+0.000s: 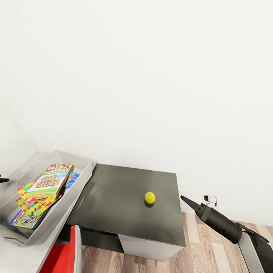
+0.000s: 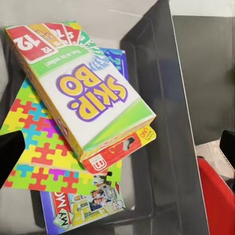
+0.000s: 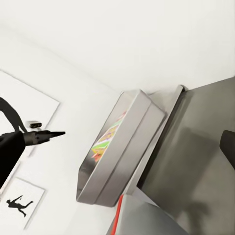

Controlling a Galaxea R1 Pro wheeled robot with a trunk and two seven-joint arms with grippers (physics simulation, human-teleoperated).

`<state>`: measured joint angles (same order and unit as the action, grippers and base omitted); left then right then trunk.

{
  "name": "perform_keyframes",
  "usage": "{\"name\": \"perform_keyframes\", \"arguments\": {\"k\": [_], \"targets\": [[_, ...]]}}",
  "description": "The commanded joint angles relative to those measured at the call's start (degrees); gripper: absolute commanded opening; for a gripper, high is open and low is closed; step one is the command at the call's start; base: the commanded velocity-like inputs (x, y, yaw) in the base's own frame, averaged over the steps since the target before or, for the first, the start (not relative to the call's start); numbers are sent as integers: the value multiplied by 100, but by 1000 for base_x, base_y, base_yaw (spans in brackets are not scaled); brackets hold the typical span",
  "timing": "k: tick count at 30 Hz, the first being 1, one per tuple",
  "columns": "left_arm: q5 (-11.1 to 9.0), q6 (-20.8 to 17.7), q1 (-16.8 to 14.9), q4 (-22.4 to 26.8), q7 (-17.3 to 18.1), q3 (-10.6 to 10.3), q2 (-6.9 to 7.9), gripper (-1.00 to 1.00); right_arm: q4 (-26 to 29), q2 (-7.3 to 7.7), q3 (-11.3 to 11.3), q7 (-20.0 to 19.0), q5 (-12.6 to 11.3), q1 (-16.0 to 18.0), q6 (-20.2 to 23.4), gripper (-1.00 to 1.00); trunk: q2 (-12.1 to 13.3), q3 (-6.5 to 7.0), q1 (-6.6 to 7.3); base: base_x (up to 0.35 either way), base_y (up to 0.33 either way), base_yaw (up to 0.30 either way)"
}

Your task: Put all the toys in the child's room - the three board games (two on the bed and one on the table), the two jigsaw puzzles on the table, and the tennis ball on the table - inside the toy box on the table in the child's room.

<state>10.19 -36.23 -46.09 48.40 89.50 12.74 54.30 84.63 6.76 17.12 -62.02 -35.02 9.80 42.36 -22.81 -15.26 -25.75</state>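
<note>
The tennis ball (image 1: 149,197) rests alone on the table's low dark grey section (image 1: 113,204). To its left the grey toy box (image 1: 81,178) holds a Skip-Bo board game (image 2: 93,93) on top of a red-orange game box (image 2: 122,149), a jigsaw puzzle (image 2: 44,156) and a Monopoly box (image 2: 83,208). My left gripper (image 2: 117,147) hovers open above that pile, holding nothing. My right gripper (image 1: 186,201) hangs open and empty in the air just right of the dark section, level with the ball. It faces the toy box's side wall (image 3: 122,147).
A red chair (image 1: 62,254) stands in front of the table below the toy box. Wood-plank floor (image 1: 212,250) lies under my right arm. A white wall runs behind the table, with silhouette pictures (image 3: 19,205) on the side wall to the left.
</note>
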Motion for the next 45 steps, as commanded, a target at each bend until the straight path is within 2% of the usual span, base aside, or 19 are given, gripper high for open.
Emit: {"name": "perform_keyframes", "arguments": {"k": [1, 4, 7, 12, 19, 28, 34, 45], "targets": [[-24, -77, -7, 3, 50, 12, 0, 100, 0, 4, 2, -6, -30, 4, 36, 100, -11, -1, -4, 0, 0, 0], [-167, -146, -6, -13, 50, 10, -2, 100, -1, 8, 2, -15, -40, 4, 36, 100, -11, 25, -4, 0, 0, -15], [-209, -190, -6, -41, 50, 10, -5, 100, -5, 9, 26, -18, -44, 3, 36, 100, -11, 52, -4, 0, 0, -48], [-260, -254, -5, -234, 50, 10, -12, 100, -9, 6, 221, -45, -55, 0, 42, 100, -11, 97, -4, -20, 0, -69], [-394, -269, -5, -492, 50, 9, -27, 100, -15, 9, 305, -114, -57, 1, 44, 100, -11, 160, -4, -164, -76, -80], [-871, -271, 7, -563, 50, 9, -25, 100, -17, 10, 372, -133, -66, 0, 49, 100, -11, 240, -4, -59, -238, -90], [-960, -271, 11, -567, 50, 9, -28, 100, -17, 10, 428, -134, -66, -4, 52, 100, -11, 294, -4, -9, -149, -102], [-981, -269, 12, -568, 50, 9, -49, 100, -17, 10, 441, -135, -66, -4, 53, 100, -11, 392, -4, -22, -241, -112]]}}
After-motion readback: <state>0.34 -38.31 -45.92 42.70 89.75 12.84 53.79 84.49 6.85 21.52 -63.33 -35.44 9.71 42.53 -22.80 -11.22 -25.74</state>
